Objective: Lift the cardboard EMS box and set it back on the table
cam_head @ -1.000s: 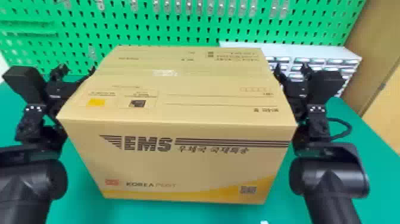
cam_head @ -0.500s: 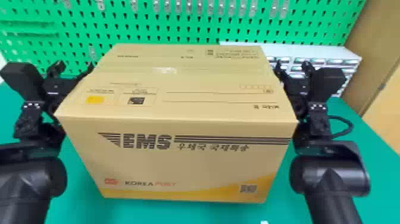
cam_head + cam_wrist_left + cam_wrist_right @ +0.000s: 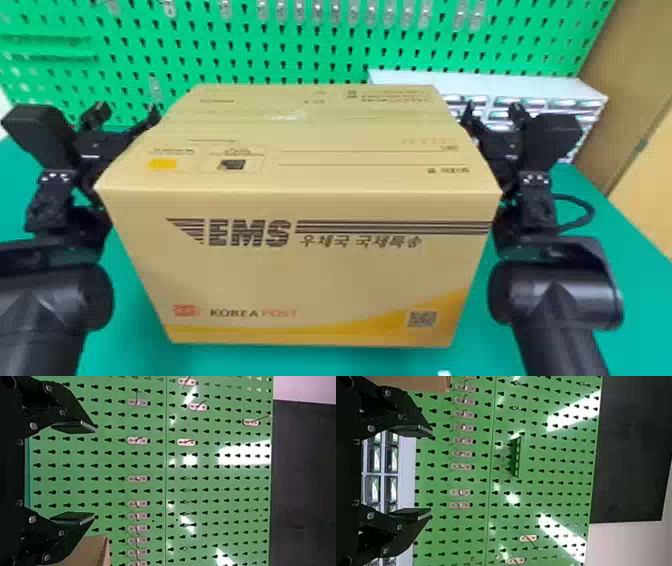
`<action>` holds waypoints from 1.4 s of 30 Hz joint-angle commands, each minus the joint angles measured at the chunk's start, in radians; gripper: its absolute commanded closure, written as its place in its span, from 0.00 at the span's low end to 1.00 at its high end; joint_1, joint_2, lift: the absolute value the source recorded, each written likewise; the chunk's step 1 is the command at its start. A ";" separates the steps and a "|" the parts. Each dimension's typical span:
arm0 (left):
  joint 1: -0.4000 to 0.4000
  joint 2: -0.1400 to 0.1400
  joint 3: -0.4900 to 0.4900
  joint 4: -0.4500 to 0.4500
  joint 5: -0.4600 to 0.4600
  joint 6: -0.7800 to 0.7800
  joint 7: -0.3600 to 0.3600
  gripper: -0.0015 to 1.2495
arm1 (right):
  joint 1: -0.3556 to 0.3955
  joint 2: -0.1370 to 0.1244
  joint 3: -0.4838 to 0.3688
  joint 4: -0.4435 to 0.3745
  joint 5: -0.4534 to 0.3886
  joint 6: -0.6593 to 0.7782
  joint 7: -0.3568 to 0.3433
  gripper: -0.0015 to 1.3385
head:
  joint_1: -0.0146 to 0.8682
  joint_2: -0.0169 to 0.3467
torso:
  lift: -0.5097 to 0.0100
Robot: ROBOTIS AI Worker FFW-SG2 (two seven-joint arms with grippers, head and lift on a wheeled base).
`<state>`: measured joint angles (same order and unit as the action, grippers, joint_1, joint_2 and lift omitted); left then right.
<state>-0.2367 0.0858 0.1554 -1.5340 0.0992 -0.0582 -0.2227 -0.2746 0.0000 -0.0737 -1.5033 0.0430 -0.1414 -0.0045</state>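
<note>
The cardboard EMS box [image 3: 320, 280] stands between the two arms in the head view, its printed front toward me; whether its underside touches the table is unclear. Along its left side is my left gripper [image 3: 124, 117], and my right gripper [image 3: 492, 117] is on the opposite side, both close against the box. In the left wrist view the left gripper [image 3: 94, 472] has its fingers apart with nothing between them, and the box [image 3: 95, 550] lies outside one finger. The right gripper [image 3: 430, 472] is likewise spread and empty, the box [image 3: 423, 382] beyond one finger.
A green table [image 3: 625, 280] lies beneath, with a green pegboard [image 3: 280, 55] rising behind it. Behind the box on the right stands a white drawer unit [image 3: 530, 90]. A cable [image 3: 590, 212] loops beside the right arm.
The box's front top edge has risen slightly and its back edge appears lower, so its top looks narrower front to back. Both grippers have moved slightly up and outward.
</note>
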 commanded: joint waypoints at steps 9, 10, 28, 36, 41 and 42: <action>-0.003 0.000 -0.005 0.000 0.001 0.000 0.000 0.38 | -0.003 0.001 -0.003 0.000 -0.002 0.002 0.000 0.41 | 0.78 0.01 | 0.81; -0.003 0.000 -0.005 0.000 0.002 0.000 0.000 0.38 | -0.003 0.001 -0.005 0.000 -0.002 0.002 0.000 0.41 | 0.78 0.01 | 0.81; 0.004 0.000 -0.010 0.000 0.010 0.000 0.000 0.38 | 0.000 0.001 -0.011 0.000 -0.002 0.011 0.000 0.41 | 0.78 0.01 | 0.81; 0.027 0.000 -0.019 0.000 0.008 0.020 0.000 0.38 | 0.035 0.001 -0.018 0.005 -0.003 0.025 0.000 0.41 | 0.78 0.01 | 0.81; 0.048 0.000 -0.030 0.006 0.008 0.028 0.002 0.38 | 0.063 0.001 -0.024 0.021 -0.014 0.026 0.000 0.41 | 0.78 0.01 | 0.81; 0.053 -0.001 -0.034 0.006 0.010 0.029 0.002 0.39 | 0.068 0.001 -0.023 0.026 -0.018 0.026 0.000 0.41 | 0.78 0.01 | 0.81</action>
<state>-0.1996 0.0853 0.1316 -1.5313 0.1070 -0.0340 -0.2209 -0.2261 0.0000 -0.0953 -1.4915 0.0363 -0.1160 -0.0044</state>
